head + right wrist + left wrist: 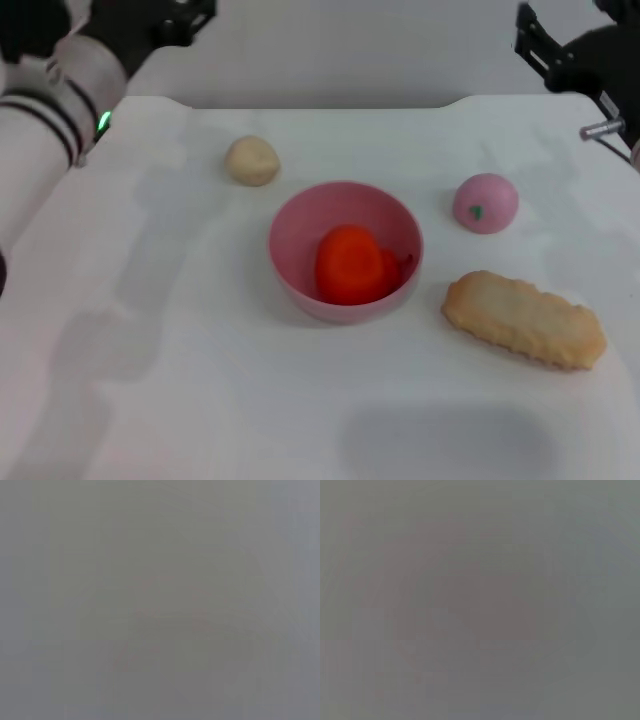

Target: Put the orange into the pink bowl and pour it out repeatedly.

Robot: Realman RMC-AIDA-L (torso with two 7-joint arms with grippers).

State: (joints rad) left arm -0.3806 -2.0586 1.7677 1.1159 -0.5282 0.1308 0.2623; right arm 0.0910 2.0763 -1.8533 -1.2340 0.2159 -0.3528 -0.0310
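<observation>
The orange lies inside the pink bowl, which stands upright in the middle of the white table in the head view. My left arm is raised at the far left corner, well away from the bowl. My right arm is raised at the far right corner, also apart from it. Only my right arm's fingertips show. Both wrist views are plain grey and show nothing.
A small beige ball lies behind the bowl to the left. A small pink round fruit with a green mark lies to the right. A long beige biscuit-like piece lies at the front right. The white table fills the view.
</observation>
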